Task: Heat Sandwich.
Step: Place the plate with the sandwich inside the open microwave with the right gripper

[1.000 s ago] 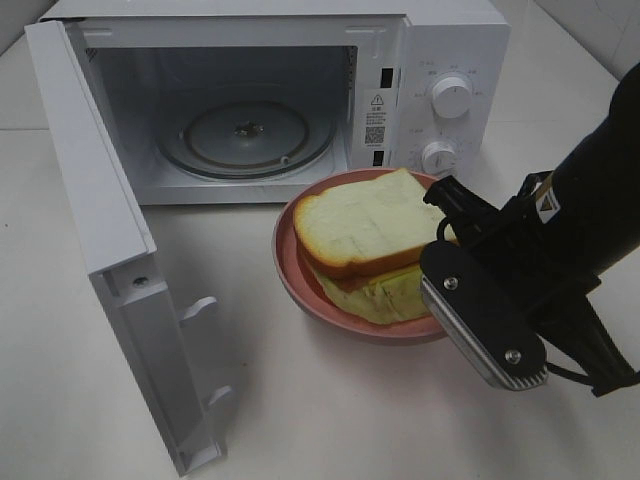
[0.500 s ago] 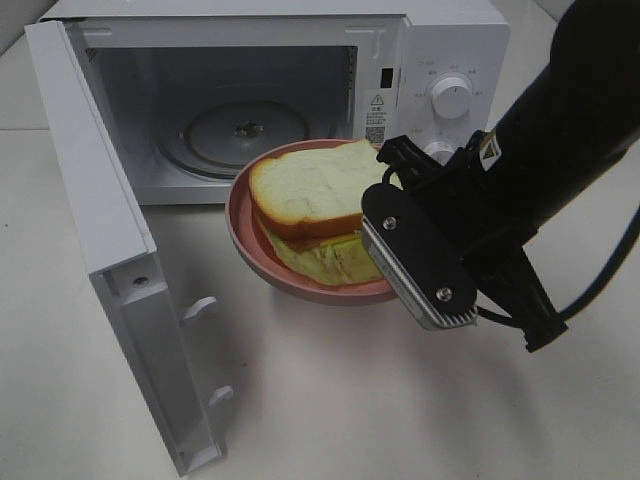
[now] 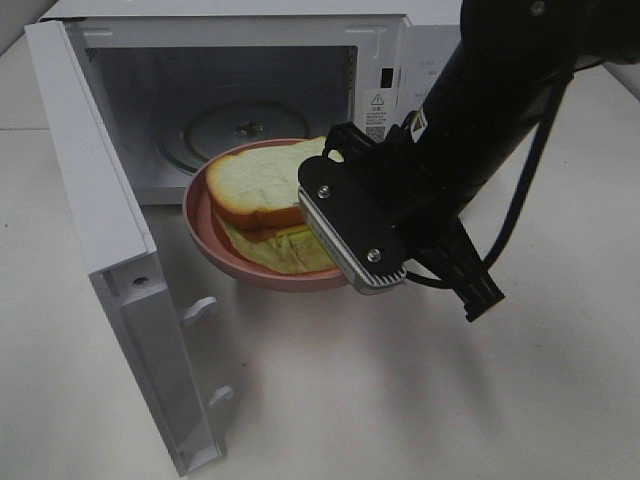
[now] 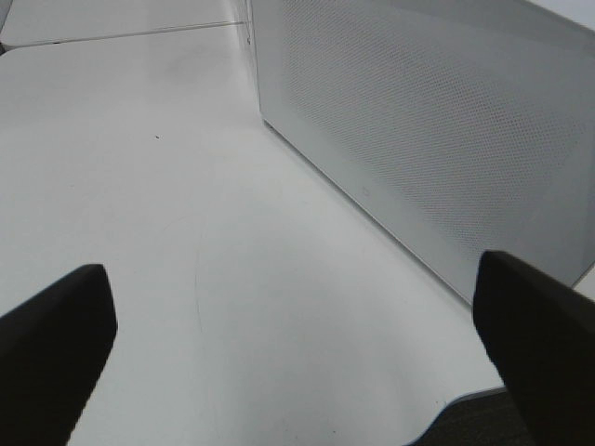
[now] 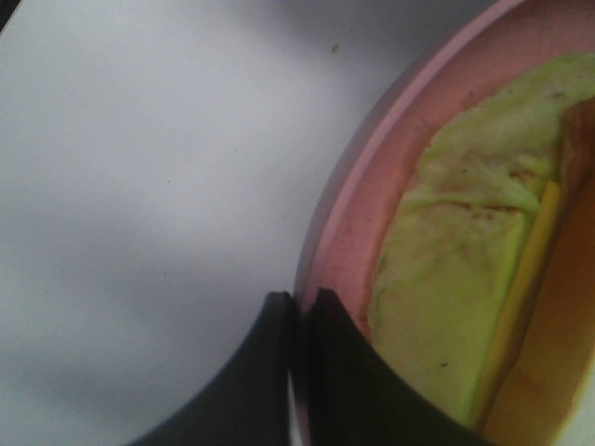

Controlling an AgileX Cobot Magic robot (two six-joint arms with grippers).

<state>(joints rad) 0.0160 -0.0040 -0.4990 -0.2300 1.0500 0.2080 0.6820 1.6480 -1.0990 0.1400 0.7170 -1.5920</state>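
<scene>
White tabletop [image 3: 400, 400], open microwave [image 3: 250, 10] upper left. The right gripper [image 5: 299, 311] pinches the pink plate [image 3: 215, 245] by its rim, sandwich [image 3: 255, 185] aboard, at the doorway, while the left gripper [image 4: 297, 339] hangs wide open. Next, I'd guess, slide it onto the turntable [image 3: 240, 125].

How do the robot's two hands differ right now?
The left hand is wide open; the right hand is shut. The left hand holds nothing; the right hand pinches the rim of the pink plate carrying the sandwich. Both have dark fingers.
</scene>
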